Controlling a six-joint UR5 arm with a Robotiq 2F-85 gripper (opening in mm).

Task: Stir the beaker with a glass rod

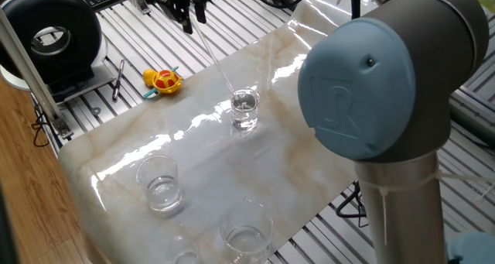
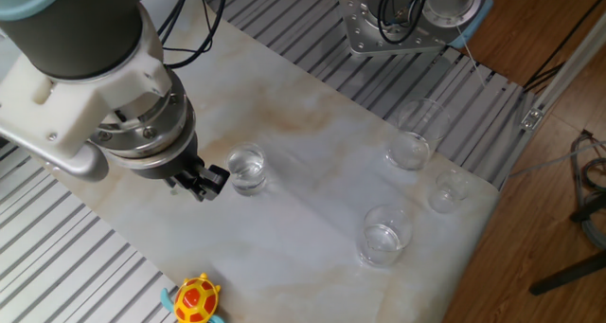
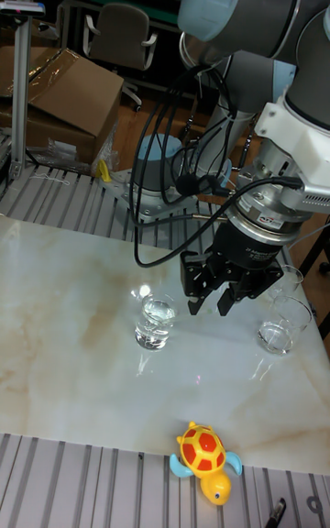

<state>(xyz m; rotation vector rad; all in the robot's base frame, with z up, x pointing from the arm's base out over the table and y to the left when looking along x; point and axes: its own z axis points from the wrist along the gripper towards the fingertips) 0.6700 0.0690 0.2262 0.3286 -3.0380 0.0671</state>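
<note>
The beaker (image 1: pixel 244 113) (image 2: pixel 247 169) (image 3: pixel 154 322) is a small clear glass with liquid on the marble slab. The glass rod (image 1: pixel 215 61) is a thin clear stick slanting down from my gripper (image 1: pixel 189 22) into the beaker's mouth. The gripper is half open at the rod's upper end, up and to the left of the beaker in this view. In the other fixed view the gripper (image 2: pixel 210 183) hangs just left of the beaker. The tall fixed view puts the gripper (image 3: pixel 209 306) to the right of it. The rod itself cannot be made out in those two views.
Other clear glasses stand on the slab: one wide (image 2: pixel 412 138), one medium (image 2: pixel 383 236) (image 1: pixel 160 184), one small (image 2: pixel 450 188). A yellow and red toy turtle (image 1: pixel 164 80) (image 3: pixel 206 455) lies near the slab's edge. The arm's blue-capped joint (image 1: pixel 371 94) fills the foreground of one view.
</note>
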